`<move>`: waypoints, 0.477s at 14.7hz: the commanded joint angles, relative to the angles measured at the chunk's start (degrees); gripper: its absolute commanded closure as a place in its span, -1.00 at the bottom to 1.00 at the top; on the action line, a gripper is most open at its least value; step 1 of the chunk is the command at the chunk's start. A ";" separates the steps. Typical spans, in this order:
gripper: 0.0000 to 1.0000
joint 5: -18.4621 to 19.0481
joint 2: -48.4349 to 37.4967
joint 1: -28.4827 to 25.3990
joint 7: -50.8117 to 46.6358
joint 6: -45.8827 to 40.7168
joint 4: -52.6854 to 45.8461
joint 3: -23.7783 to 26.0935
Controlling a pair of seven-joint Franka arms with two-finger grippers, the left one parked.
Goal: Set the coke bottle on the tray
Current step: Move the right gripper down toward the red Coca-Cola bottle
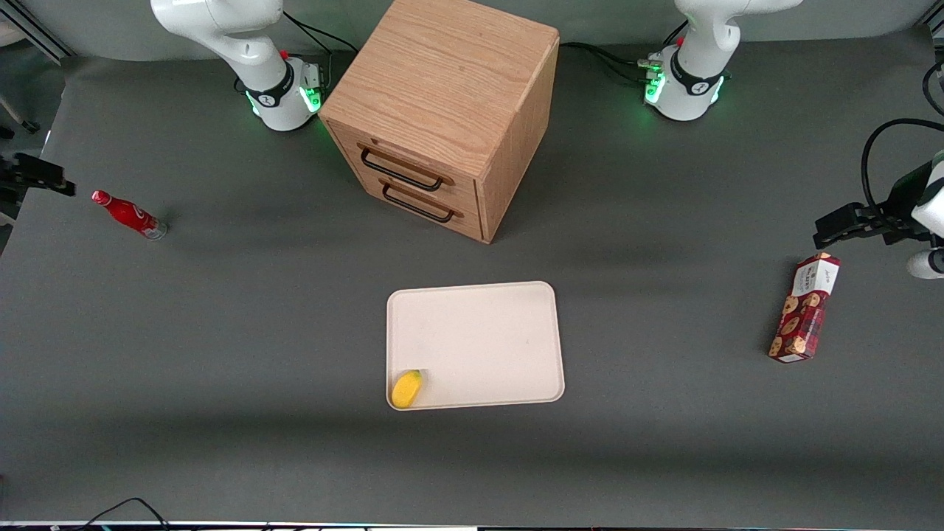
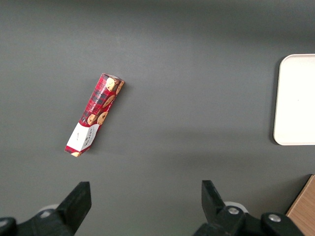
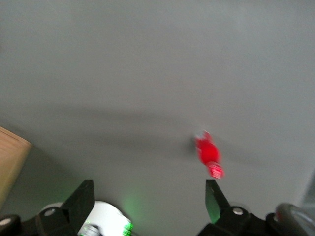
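Observation:
The coke bottle (image 1: pixel 127 214), small and red with a red cap and clear base, stands on the grey table toward the working arm's end. It also shows in the right wrist view (image 3: pixel 208 153), blurred. My right gripper (image 1: pixel 40 175) hangs at the table's edge beside the bottle, apart from it. In the right wrist view the gripper (image 3: pixel 149 201) is open wide and empty, high above the table. The cream-beige tray (image 1: pixel 479 332) lies flat mid-table, nearer the front camera than the cabinet, with a small yellow item (image 1: pixel 407 389) in one near corner.
A wooden drawer cabinet (image 1: pixel 442 103) with two closed drawers stands between the arm bases; its corner (image 3: pixel 10 157) shows in the right wrist view. A red-and-white cookie box (image 1: pixel 804 310) lies toward the parked arm's end. The working arm's base (image 1: pixel 280 92) glows green.

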State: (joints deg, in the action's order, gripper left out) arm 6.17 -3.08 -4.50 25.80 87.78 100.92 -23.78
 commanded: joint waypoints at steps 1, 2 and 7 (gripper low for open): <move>-1.00 6.02 -6.56 -0.34 3.03 8.60 13.81 -1.80; -1.00 8.31 -9.54 -0.33 2.94 14.21 21.00 -3.28; -1.00 11.57 -12.30 0.72 5.57 32.00 38.64 -11.01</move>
State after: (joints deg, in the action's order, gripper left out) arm 14.98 -11.35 -3.74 29.34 115.59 133.81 -32.73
